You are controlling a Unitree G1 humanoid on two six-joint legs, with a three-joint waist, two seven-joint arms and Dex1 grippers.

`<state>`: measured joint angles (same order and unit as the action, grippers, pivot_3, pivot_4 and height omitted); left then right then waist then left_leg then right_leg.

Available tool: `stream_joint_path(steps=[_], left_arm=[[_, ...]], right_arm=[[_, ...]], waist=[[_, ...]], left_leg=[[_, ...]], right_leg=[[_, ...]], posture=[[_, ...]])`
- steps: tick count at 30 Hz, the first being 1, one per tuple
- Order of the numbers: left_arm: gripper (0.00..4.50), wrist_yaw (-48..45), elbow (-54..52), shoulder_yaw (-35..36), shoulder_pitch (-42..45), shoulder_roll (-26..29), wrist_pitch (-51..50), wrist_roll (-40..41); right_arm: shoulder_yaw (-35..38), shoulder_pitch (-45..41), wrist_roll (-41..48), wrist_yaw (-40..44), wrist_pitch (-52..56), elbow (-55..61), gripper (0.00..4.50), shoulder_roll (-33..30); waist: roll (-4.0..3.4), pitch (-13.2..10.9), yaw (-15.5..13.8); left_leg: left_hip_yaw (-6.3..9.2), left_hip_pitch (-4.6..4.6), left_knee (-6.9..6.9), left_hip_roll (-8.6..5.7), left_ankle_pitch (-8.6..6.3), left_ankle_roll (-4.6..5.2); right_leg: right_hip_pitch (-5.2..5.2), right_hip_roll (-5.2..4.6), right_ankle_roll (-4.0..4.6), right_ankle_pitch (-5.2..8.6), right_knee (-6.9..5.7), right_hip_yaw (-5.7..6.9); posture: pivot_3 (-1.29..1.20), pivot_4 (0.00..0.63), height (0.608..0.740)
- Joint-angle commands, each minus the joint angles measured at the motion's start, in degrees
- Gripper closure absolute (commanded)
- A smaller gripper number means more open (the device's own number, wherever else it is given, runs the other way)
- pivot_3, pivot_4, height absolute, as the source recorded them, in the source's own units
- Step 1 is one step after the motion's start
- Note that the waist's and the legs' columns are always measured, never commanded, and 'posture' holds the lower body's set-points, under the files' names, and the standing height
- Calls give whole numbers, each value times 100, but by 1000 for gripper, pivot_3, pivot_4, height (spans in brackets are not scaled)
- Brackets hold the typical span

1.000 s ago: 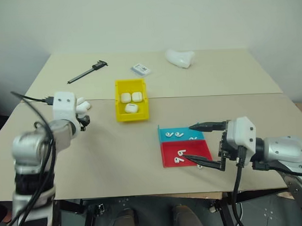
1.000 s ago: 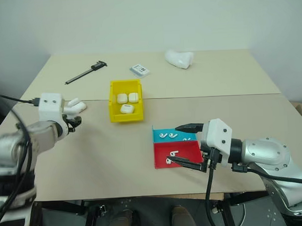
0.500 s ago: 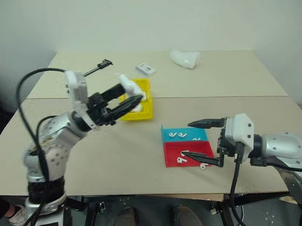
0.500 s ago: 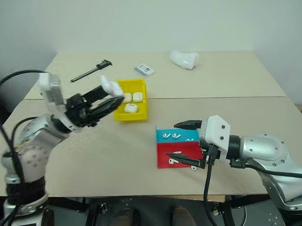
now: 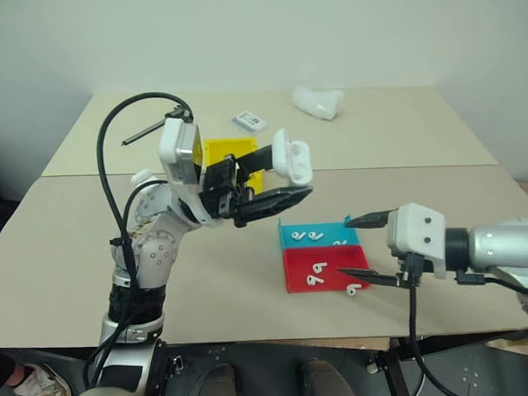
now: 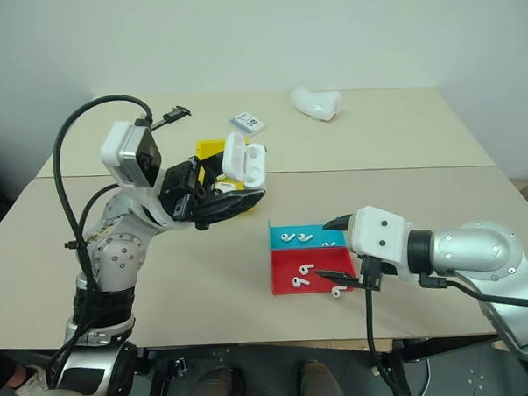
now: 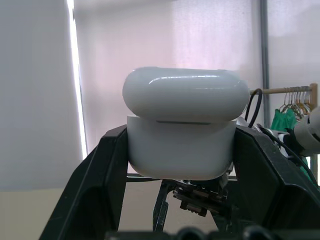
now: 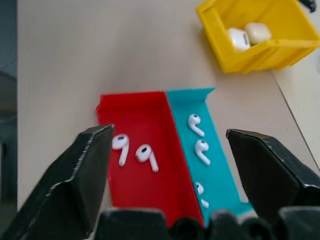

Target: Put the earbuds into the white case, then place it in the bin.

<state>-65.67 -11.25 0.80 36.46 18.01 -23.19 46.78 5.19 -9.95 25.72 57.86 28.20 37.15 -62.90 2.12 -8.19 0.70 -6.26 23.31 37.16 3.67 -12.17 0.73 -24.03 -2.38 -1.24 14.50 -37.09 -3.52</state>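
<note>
My left gripper (image 5: pixel 290 181) is shut on the white case (image 5: pixel 291 158), held up in the air in front of the yellow bin (image 5: pixel 218 151) with its lid flipped open. In the left wrist view the case (image 7: pixel 182 130) sits between both black fingers (image 7: pixel 102 175). Earbuds lie in the red tray (image 5: pixel 303 259) and the blue tray (image 5: pixel 287 235): two in the red tray (image 8: pixel 120 145), three in the blue tray (image 8: pixel 201 150). Another earbud (image 5: pixel 354 289) lies at the red tray's front right corner. My right gripper (image 5: pixel 348 247) stands open just right of the trays, low over the table.
The bin (image 8: pixel 260 55) holds white cases (image 8: pixel 237 37) and is partly hidden behind my left arm. A lumpy white object (image 5: pixel 317 101), a small card (image 5: pixel 249 121) and a black caliper (image 5: pixel 145 130) lie at the back. A small white item (image 5: pixel 140 176) rests at the left.
My left arm swung right and upward with the case, from the table's left side to in front of the bin. The right gripper's fingers have narrowed a little and stayed by the trays.
</note>
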Motion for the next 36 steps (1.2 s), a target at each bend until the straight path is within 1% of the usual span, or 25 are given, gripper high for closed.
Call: stream_joint_path(steps=[1, 2, 3, 6, 9, 13, 15, 20, 23, 27, 36], left_arm=[[1698, -57, -44, 79, -28, 67, 209, -76], [1698, -42, -61, 92, -61, 83, 219, -88], [1698, -23, -86, 111, -113, 110, 228, -98], [1698, 77, -205, 152, -335, 187, 268, -150], [1698, 168, -332, 160, -474, 225, 252, -132], [1698, 249, -420, 137, -534, 236, 250, -135], [1698, 308, -468, 131, -573, 228, 286, -173], [1698, 441, -566, 109, -646, 179, 346, -214], [1698, 511, -625, 97, -676, 159, 357, -227], [1698, 614, -758, 109, -751, 170, 368, -236], [1698, 832, -1044, 149, -962, 230, 308, -183]], right_arm=[[32, 23, -92, 282, -64, 190, 1674, -257], [9, 71, -146, 332, -92, 202, 2052, -320], [-80, 103, -248, 386, -89, 215, 2331, -415], [-569, 142, -842, 456, -249, 123, 2331, -632], [-1116, -176, -1226, 548, -169, 11, 2331, -646], [-1706, -586, -1817, 808, -428, -226, 2331, -634], [-2059, -846, -2149, 996, -584, -391, 2331, -577], [-2630, -1332, -2686, 1302, -847, -855, 2331, -252], [-2818, -1486, -2946, 1402, -1000, -1091, 2331, -64], [-2913, -1606, -3075, 1592, -1112, -1290, 2331, 105], [-2965, -1575, -3338, 1793, -1294, -1538, 2331, 361]], waist=[[0, 0, 15], [0, 0, 17], [0, 0, 17], [0, 0, 18], [-1, 0, 18], [-1, 0, 11], [-1, 0, 10], [-1, 0, 16], [-2, 0, 12], [-2, 0, 6], [-2, 1, 7]], left_leg=[[3, 0, 0, 2, 0, 0], [7, 0, 0, 2, 0, 0], [9, 0, 0, 2, 0, 0], [11, -1, 0, 3, -1, 1], [10, -1, 1, 4, -1, 1], [9, -1, 1, 4, 0, 1], [7, 0, 1, 4, -1, 1], [4, -1, 1, 5, -1, 1], [1, -1, 2, 4, -1, 1], [-3, 0, 3, 4, -1, 1], [-4, -3, 3, 6, -1, 1]], right_leg=[[-1, 2, 0, 0, 0, 0], [-1, 2, -1, 0, 0, -2], [-1, 2, -1, 1, 0, -3], [-1, 1, -2, 1, 0, -4], [-4, 1, -2, 1, -1, -5], [-6, 2, -2, 1, -1, -5], [-7, 1, -2, 1, 0, -6], [-8, 2, -1, 1, -1, -7], [-8, 2, -1, 1, -2, -7], [-8, 2, 0, 1, -1, -6], [-7, 3, 0, 0, -4, -7]], posture=[[0, 150, 740], [0, 150, 740], [0, 150, 740], [0, 150, 740], [0, 150, 740], [0, 150, 740], [0, 150, 740], [0, 150, 740], [0, 150, 740], [0, 150, 740], [0, 150, 740]])
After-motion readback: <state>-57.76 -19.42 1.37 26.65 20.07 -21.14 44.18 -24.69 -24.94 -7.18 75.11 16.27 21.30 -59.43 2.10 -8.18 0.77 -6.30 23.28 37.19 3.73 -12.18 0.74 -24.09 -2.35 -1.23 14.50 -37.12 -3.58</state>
